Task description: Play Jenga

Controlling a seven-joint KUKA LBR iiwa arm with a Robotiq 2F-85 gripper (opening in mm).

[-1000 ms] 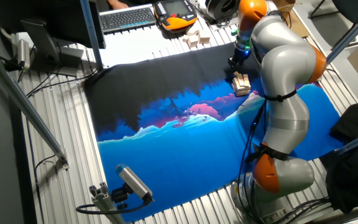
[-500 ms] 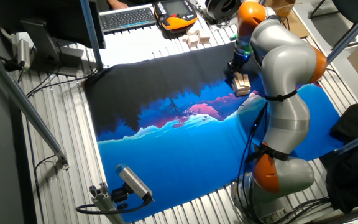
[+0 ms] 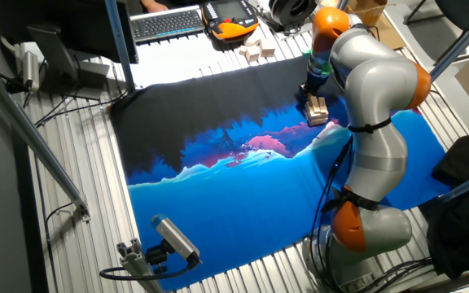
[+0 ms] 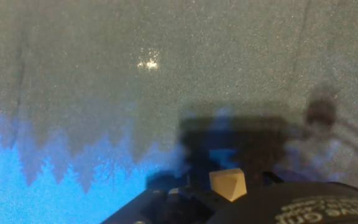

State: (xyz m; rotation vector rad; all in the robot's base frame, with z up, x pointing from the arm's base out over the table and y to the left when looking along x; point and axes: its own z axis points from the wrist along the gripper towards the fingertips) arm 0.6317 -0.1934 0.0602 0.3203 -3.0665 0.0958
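1. Looking down from the fixed view, the silver-and-orange arm (image 3: 373, 122) bends over the far right part of the surface (image 3: 80, 155), which is ribbed metal covered by a printed cloth (image 3: 234, 195) in black, pink and blue.
2. The Jenga (image 3: 316, 110) tower stands on the cloth near its far right edge, where the black part meets the pink, a short way from the arm's upper links.
3. The pincer (image 3: 311, 86) sits just above and behind the tower's top; its fingers are too small and dark here to tell whether they are parted or closed.
4. Beyond the cloth, a keyboard (image 3: 167, 23) and an orange-rimmed handheld controller (image 3: 230, 18) lie on the surface, with a few loose wooden blocks (image 3: 256, 51) beside them.
5. A second camera (image 3: 173, 238) on a mount lies at the near edge.
6. From the hand view, the cloth fills the frame, grey above and blue at lower left.
7. A pale tan block corner (image 4: 228, 184) shows at the bottom edge, just above dark hardware; the fingers cannot be made out, so the grip stays unclear.
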